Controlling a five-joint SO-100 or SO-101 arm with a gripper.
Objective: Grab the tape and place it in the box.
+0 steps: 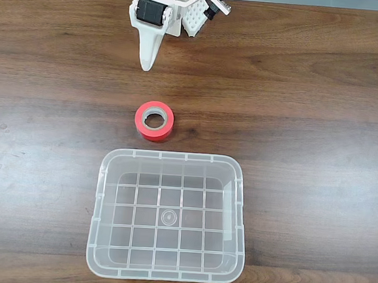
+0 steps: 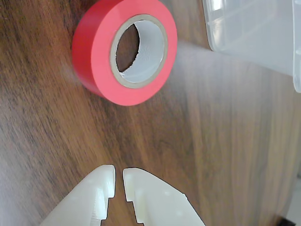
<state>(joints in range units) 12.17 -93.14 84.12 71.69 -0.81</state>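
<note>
The tape (image 1: 154, 120) is a small red-orange roll with a grey-beige cardboard core, lying flat on the brown wood-grain surface (image 1: 321, 126) with its hole facing up. In the wrist view the tape (image 2: 101, 56) shows a glossy red face and a pale inner ring with a ragged edge inside. The box (image 1: 168, 217), clear plastic with rounded corners and a grid-ribbed bottom, sits just below the roll in the fixed view, near but not touching. The white gripper (image 2: 118, 180) is apart from the roll, its fingertips nearly together with a thin gap.
</note>
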